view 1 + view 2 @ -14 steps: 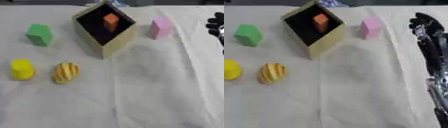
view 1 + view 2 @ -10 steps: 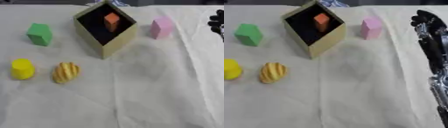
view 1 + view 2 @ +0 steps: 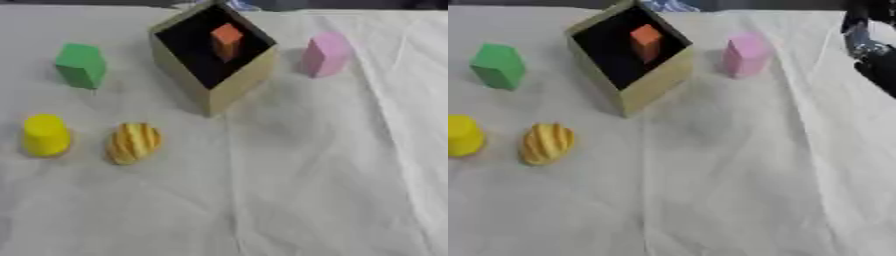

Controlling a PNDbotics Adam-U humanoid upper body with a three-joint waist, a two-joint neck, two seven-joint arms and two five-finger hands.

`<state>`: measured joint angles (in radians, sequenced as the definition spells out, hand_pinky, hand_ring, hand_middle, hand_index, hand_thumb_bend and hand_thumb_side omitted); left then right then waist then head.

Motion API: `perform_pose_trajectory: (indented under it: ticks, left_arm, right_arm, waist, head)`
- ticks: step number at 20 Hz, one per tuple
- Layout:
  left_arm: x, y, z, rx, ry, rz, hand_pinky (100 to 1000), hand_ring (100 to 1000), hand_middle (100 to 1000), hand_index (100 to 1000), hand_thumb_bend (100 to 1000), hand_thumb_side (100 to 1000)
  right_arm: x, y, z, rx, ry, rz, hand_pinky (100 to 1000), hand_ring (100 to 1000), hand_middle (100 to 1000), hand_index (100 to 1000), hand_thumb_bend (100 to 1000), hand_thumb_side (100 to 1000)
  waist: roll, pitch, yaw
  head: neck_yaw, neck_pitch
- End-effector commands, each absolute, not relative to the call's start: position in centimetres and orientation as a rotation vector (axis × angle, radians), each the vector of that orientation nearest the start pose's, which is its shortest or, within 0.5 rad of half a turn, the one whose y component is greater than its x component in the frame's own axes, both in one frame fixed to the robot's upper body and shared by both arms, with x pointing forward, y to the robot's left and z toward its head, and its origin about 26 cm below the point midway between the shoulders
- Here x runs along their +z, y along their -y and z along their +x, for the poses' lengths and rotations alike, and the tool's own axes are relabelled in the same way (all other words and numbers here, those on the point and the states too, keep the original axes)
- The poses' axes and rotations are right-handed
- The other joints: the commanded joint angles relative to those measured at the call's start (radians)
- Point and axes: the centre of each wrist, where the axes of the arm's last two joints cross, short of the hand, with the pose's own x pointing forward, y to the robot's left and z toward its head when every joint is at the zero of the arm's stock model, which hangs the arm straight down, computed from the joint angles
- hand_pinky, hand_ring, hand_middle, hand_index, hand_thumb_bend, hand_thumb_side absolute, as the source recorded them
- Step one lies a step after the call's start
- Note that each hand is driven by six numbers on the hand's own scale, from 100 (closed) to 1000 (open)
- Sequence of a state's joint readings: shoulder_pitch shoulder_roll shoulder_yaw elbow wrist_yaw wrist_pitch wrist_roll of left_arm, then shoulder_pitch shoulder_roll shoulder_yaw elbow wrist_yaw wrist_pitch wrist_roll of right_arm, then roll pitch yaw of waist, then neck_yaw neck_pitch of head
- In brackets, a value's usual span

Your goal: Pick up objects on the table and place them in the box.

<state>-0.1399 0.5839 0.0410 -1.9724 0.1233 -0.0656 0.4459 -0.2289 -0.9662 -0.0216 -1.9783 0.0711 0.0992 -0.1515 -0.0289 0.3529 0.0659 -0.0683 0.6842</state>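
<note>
White cloth (image 3: pixel 289 190) covers the worktop, creased in long folds down the right side of the frame. Upper centre stands the box (image 3: pixel 234 92), tan-walled with a black inside, turned so that one corner points toward the bottom of the frame. An orange block (image 3: pixel 227 40) sits inside it, near the far corner.

Just right of the box, apart from its wall, a pink block (image 3: pixel 326 54) stands upright on the cloth. At the upper left a green block (image 3: pixel 81 65) stands well apart from the box. Lower left holds two more things near each other but not touching: a yellow cylinder (image 3: pixel 45 134) close to the left edge, and beside it, toward the centre, a yellow-and-brown striped oval thing (image 3: pixel 134 142) (it could be a toy bread loaf or shell; the shape is too soft to say).

The robot's right hand (image 3: pixel 866 37) shows only in the right eye view, at the upper right edge of the frame, black with silver parts, well to the right of the pink block and touching none of the things. Whether its fingers are straight or curled I cannot tell. The left hand shows in neither view.
</note>
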Motion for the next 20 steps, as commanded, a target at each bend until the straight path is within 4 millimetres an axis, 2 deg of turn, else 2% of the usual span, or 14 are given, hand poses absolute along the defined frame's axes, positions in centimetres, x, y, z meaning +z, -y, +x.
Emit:
perform_pose_trajectory:
  ticks: [1, 6, 10, 17, 20]
  left_arm:
    - [19.4, -32.9, 28.0, -0.061, 2.250, 0.565, 798, 856, 793, 870, 591, 794]
    - [19.5, -33.1, 28.0, -0.089, 2.245, 0.575, 798, 856, 793, 870, 590, 795]
    - [19.6, -33.3, 27.9, -0.127, 2.239, 0.595, 798, 857, 794, 870, 589, 797]
    - [19.8, -33.6, 27.9, -0.171, 2.234, 0.615, 798, 858, 794, 869, 586, 799]
    - [20.1, -33.5, 28.0, -0.186, 2.239, 0.616, 797, 859, 795, 869, 585, 799]
  right_arm:
    - [29.0, 35.6, 28.0, 0.989, 1.944, -1.002, 897, 869, 813, 879, 100, 646]
    - [30.8, 37.8, 29.2, 1.197, 1.743, -1.052, 904, 889, 827, 881, 100, 637]
    - [30.7, 39.9, 30.4, 1.314, 1.581, -1.028, 908, 903, 845, 882, 100, 667]
    - [30.3, 40.7, 31.3, 1.483, 1.465, -0.961, 912, 912, 854, 883, 100, 711]
    - [29.8, 40.8, 31.6, 1.529, 1.427, -0.938, 912, 914, 855, 881, 100, 726]
  waist:
    - [-0.002, -0.015, -0.004]
    - [-0.012, -0.016, -0.006]
    - [-0.038, -0.015, -0.007]
    - [-0.078, -0.005, -0.006]
    - [-0.095, 0.001, 0.003]
  head:
    - [0.003, -0.011]
    - [0.003, -0.013]
    - [0.008, -0.018]
    - [0.026, -0.035]
    - [0.019, -0.044]
